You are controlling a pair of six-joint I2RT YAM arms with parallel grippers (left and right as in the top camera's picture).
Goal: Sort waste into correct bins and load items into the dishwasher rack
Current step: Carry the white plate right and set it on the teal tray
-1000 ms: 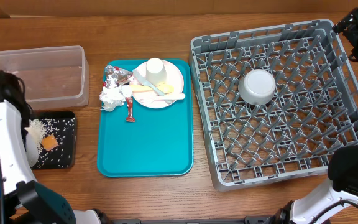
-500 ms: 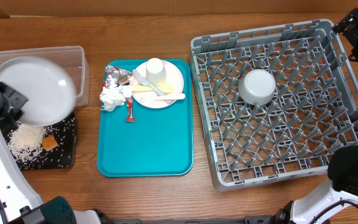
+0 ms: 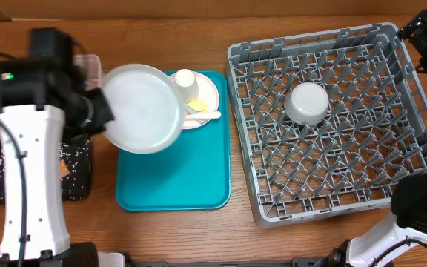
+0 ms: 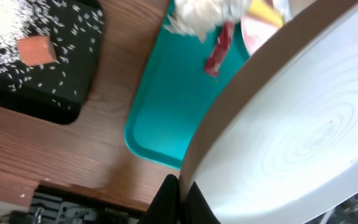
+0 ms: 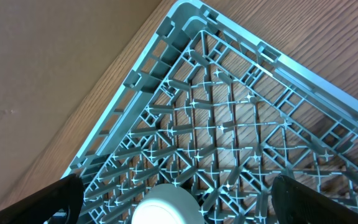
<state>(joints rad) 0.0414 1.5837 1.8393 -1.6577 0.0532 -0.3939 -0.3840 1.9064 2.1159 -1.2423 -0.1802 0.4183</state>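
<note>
**Big Plate Up in the Air, Lots Left to Sort**

Pinching the round grey-white plate [image 3: 143,107] by its rim with the left claw [image 4: 179,198], jaws closed tight on the edge. Holding it tilted, up above the left end of the teal tray [image 3: 173,182], well apart from the dishwasher rack [image 3: 233,111].

Nothing in the right claw [image 5: 176,194]: wide open, up over the far corner of the rack.

Done so far, by the look of it:
- Small white bowl [image 3: 307,102] upside down in the rack.
- Rice grains [image 4: 5,34] and the orange food cube [image 4: 37,48] lying on the black tray [image 4: 48,93].
- Big plate looking clean (no food seen on it).

Left to do:
- Slot the big plate into the rack.
- Move the pinkish plate [image 3: 207,95], the white cup [image 3: 185,80] and the yellow utensils [image 3: 199,110] off the teal tray and into the rack.
- Put the crumpled napkin [image 4: 207,12] and the red sachet [image 4: 218,48] in a bin.

Can't see the foil wrapper, hidden under the big plate. Can't tell what sits in the clear tub [image 3: 90,63], mostly hidden by the arm.
</note>
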